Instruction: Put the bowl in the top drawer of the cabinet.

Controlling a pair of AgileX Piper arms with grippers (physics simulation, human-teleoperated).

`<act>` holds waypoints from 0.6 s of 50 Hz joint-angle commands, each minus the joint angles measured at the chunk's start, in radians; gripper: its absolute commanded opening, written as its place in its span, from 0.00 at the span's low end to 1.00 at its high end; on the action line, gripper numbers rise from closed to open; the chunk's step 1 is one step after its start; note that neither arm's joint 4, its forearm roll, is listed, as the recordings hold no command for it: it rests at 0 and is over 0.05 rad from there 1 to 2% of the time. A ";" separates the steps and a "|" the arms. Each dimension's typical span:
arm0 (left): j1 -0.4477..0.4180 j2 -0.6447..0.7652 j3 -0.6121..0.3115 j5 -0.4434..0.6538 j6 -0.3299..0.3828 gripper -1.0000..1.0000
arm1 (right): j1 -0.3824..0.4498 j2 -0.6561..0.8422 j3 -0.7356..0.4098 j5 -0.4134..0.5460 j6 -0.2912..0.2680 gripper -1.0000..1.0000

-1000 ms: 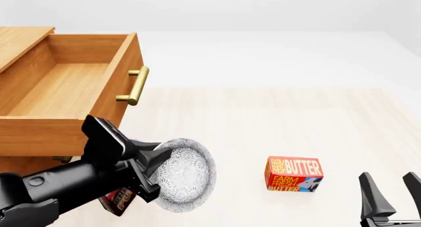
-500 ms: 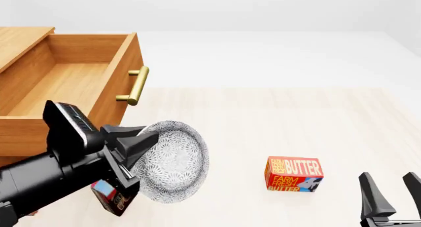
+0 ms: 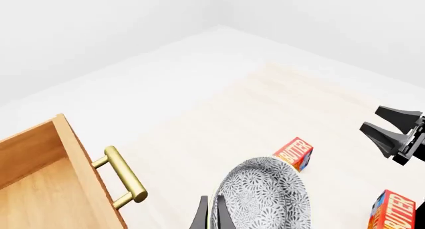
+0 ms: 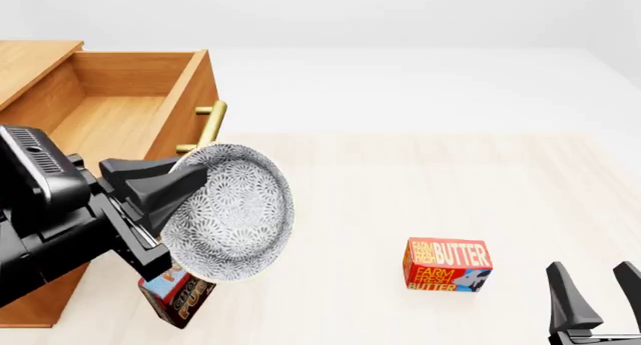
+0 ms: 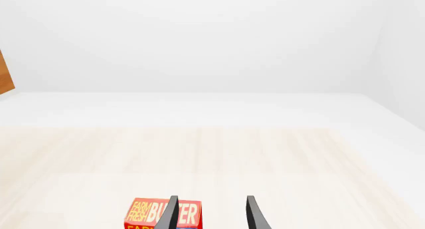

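Observation:
The bowl (image 4: 228, 210), white with a fine grey-blue pattern, hangs tilted on its edge in the air just in front of the top drawer (image 4: 100, 127), beside its brass handle (image 4: 207, 127). My left gripper (image 4: 185, 195) is shut on the bowl's rim. In the left wrist view the bowl (image 3: 265, 196) has its rim pinched between the fingers of that gripper (image 3: 211, 215). The drawer stands pulled open and bare inside, under the cabinet (image 4: 30, 60) top. My right gripper (image 4: 598, 292) stands open low at the right, holding nothing.
A red butter box (image 4: 448, 265) lies on the table right of the bowl and just ahead of the right gripper (image 5: 211, 214). A chocolate pudding box (image 4: 180, 298) stands below the bowl, by the cabinet's front corner.
My left gripper has carried the bowl up and to the left, from low over the table to the level of the open drawer's front. The right arm has not moved.

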 commanded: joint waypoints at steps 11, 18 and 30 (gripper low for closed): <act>0.092 -0.059 -0.057 0.016 0.036 0.00 | 0.000 -0.001 0.000 0.000 -0.001 1.00; 0.139 -0.058 -0.083 0.016 0.045 0.00 | 0.000 -0.001 0.000 0.001 -0.001 1.00; 0.215 -0.046 -0.121 0.014 0.049 0.00 | 0.000 -0.001 0.000 0.000 -0.001 1.00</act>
